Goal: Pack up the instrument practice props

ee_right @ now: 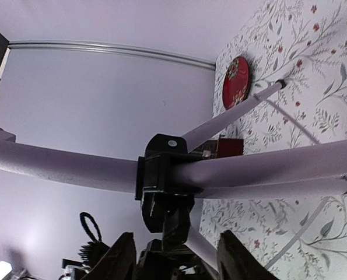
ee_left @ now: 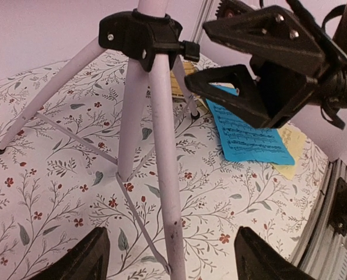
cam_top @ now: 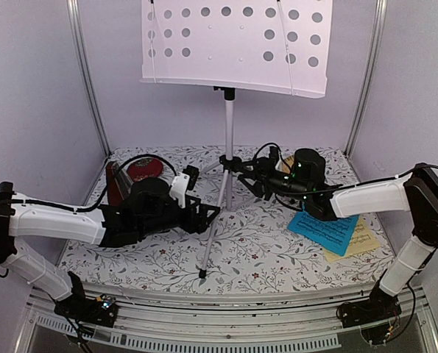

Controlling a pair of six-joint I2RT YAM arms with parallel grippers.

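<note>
A tall white music stand (cam_top: 229, 125) stands upright on its 3 legs at the middle of a table covered with a floral cloth (cam_top: 277, 257). Its perforated desk (cam_top: 233, 44) tilts high above the 2 robot arms.

The left gripper (cam_top: 210, 217) reaches in from the left with its jaws spread wide. In the left wrist view the 2 fingers (ee_left: 83, 256) stand on either side of the nearest leg (ee_left: 161, 175), with clear space on both sides and nothing grasped.

The right gripper (cam_top: 249, 176) comes from the opposite side, level with the black collar (ee_left: 144, 35) where the legs meet the pole. Its jaws are parted around the collar's small knob (ee_left: 189, 50). The frames do not show whether they touch it.

The blue music sheet (cam_top: 323, 229) lies flat on the right half of the cloth, partly covering the pale-yellow sheet (cam_top: 364, 243). Both are under the right arm.

The dark red-brown metronome (cam_top: 114, 184) stands at the back left, just behind the left arm and next to a red round disc (cam_top: 146, 169).
</note>
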